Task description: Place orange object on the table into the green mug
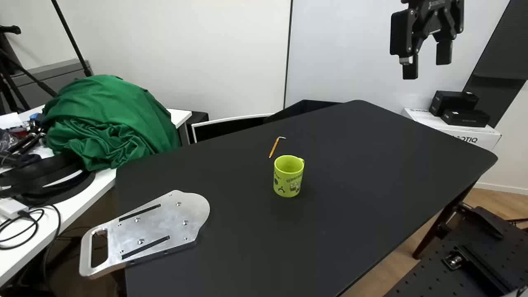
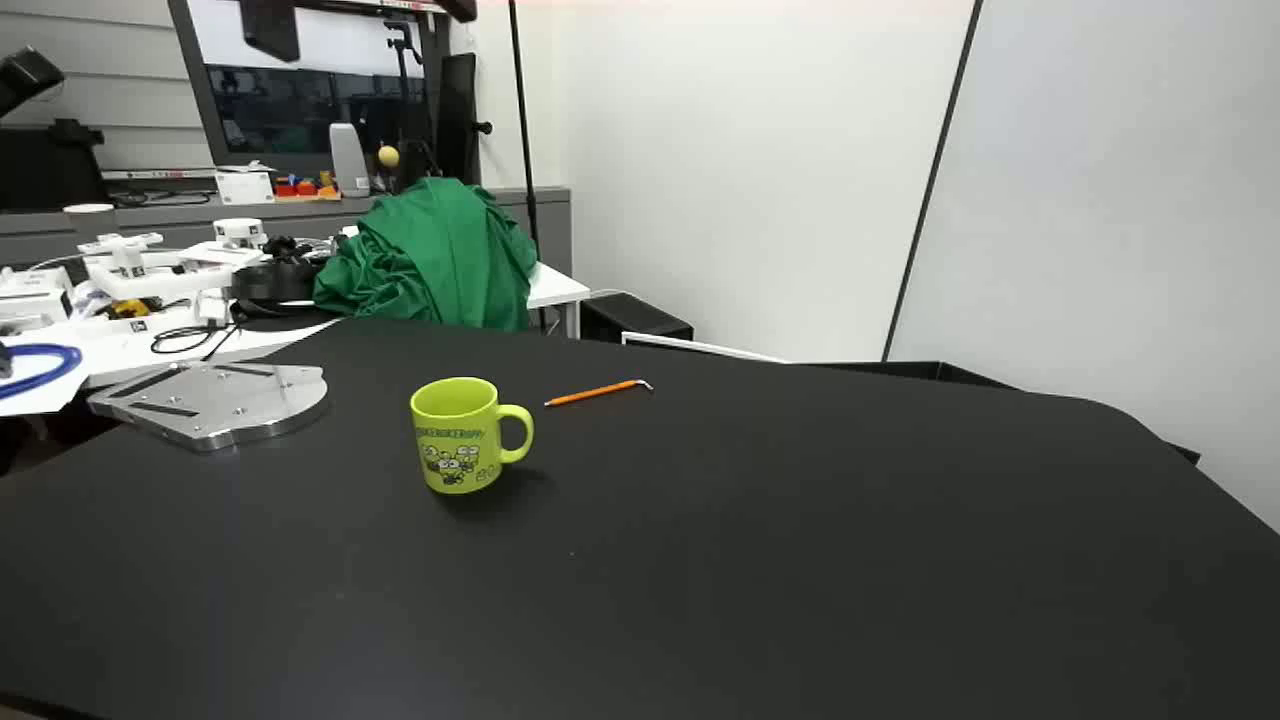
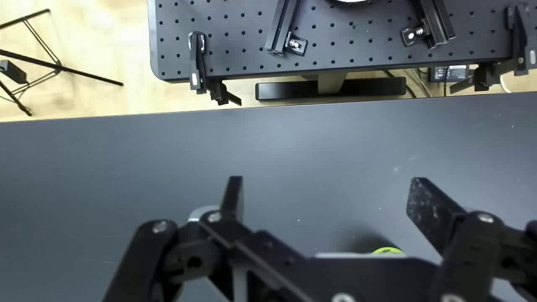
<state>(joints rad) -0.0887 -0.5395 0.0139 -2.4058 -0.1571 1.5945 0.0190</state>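
The orange object [image 1: 274,147] is a thin stick with a small bent silvery end. It lies flat on the black table beside the mug, apart from it, and also shows in an exterior view [image 2: 595,393]. The green mug [image 1: 288,181] stands upright on the table, with its handle visible in an exterior view [image 2: 457,445]. Only a sliver of the mug [image 3: 388,251] shows in the wrist view, behind the gripper body; the orange object is hidden there. My gripper [image 1: 427,66] is open and empty, high above the table; its fingers are spread in the wrist view [image 3: 327,188].
A silver metal plate [image 1: 169,222] with a handle slot lies at the table's edge. A heap of green cloth [image 1: 107,119] and cables lie on a white side table. A perforated black base [image 3: 356,37] stands beyond the black table [image 3: 268,147].
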